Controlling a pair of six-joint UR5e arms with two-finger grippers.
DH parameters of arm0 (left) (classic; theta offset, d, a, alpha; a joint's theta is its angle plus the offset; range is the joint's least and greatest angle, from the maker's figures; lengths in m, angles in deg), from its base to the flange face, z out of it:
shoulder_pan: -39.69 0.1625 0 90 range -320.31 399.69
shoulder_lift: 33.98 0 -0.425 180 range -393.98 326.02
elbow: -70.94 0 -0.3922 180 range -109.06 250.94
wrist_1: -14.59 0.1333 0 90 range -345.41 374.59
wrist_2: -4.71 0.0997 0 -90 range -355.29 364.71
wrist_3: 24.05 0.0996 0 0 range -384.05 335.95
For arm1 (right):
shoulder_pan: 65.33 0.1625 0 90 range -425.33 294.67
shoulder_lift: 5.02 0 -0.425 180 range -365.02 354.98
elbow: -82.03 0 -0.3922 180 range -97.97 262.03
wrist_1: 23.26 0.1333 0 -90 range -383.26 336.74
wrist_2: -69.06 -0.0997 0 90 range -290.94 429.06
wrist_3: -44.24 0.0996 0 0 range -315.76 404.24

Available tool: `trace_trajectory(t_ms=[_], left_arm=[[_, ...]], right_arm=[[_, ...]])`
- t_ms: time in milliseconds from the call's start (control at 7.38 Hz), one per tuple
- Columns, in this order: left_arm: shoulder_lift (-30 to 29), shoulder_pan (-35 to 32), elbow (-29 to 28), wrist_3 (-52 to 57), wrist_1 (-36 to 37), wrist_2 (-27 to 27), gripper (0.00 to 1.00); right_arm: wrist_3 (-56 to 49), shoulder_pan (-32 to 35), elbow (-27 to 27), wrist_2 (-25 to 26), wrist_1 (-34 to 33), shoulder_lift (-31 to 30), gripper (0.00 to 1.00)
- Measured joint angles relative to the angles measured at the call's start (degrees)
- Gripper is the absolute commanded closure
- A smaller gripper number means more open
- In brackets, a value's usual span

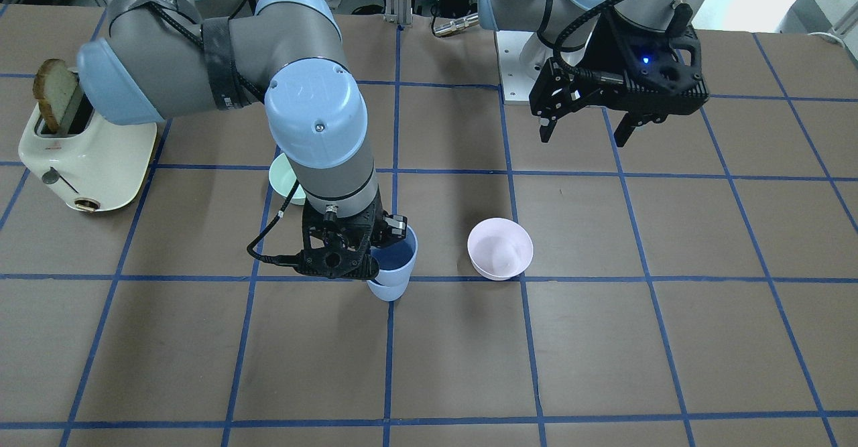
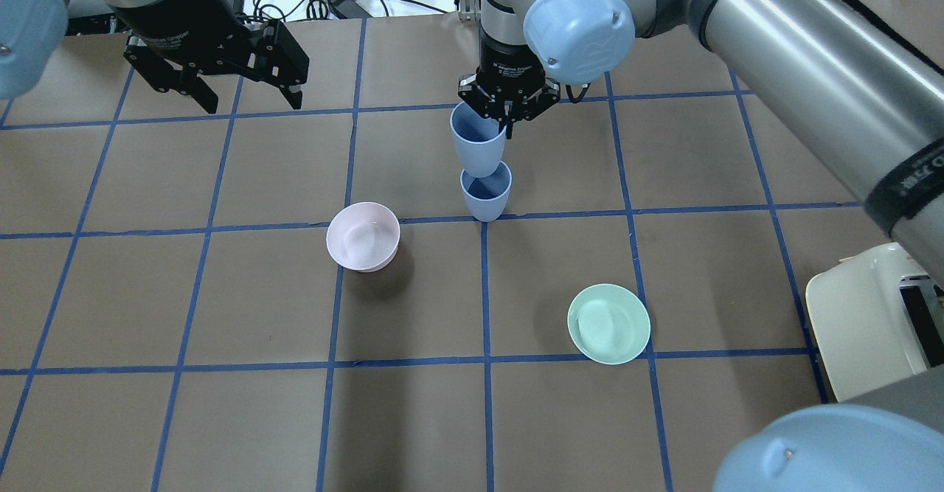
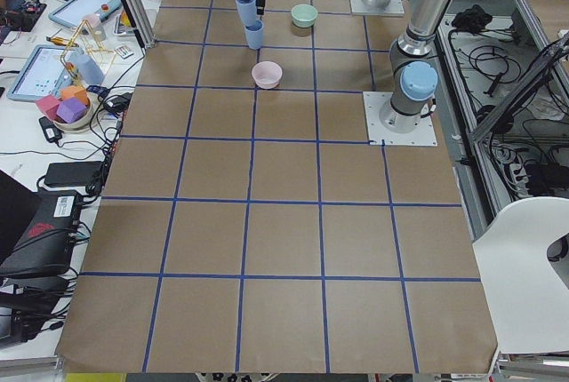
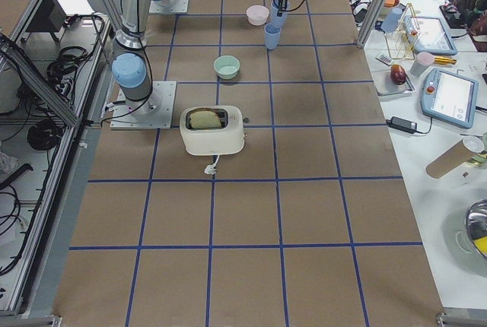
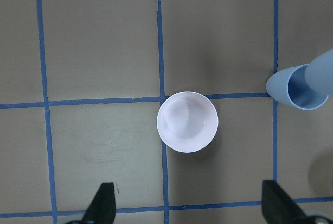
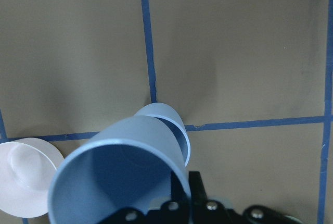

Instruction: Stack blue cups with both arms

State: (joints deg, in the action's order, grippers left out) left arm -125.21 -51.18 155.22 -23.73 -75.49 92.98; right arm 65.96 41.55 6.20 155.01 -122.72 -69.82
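Both blue cups are judged light, thin-walled and smooth: stiff enough for a pinch, but slippery, and easily tipped when empty. The taper should centre one cup inside the other, so a pinch across the wall at the rim is judged the best hold, as it leaves the body free to nest. The standing cup [image 2: 486,193] is upright on the table just beside the pink bowl [image 2: 363,236], on that bowl's right-arm side. The held cup [image 2: 478,145] is carried directly above it, mouth up and slightly tilted. Its base is at the mouth of the standing cup; whether they touch cannot be told. The right gripper [image 2: 507,112] is closed narrowly on the held cup's rim; in the right wrist view the wall appears to be clamped between the fingers, one inside and one outside. The left gripper [image 1: 583,137] is spread wide and carries nothing. It hangs clear of the table, above the pink bowl and towards the robot's base, and the bowl is seen beneath it in the left wrist view. A mint bowl [image 2: 608,324] lies well apart from the pink bowl, beyond the cups, and is touched by nothing.
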Motion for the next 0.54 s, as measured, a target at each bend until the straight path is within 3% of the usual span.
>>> trace_trajectory(t_ms=[542], left_arm=[[0.1, 0.0, 0.0, 0.0, 0.0, 0.0, 0.0]], right_arm=[[-0.6, -0.2, -0.9, 0.7, -0.6, -0.1, 1.0]])
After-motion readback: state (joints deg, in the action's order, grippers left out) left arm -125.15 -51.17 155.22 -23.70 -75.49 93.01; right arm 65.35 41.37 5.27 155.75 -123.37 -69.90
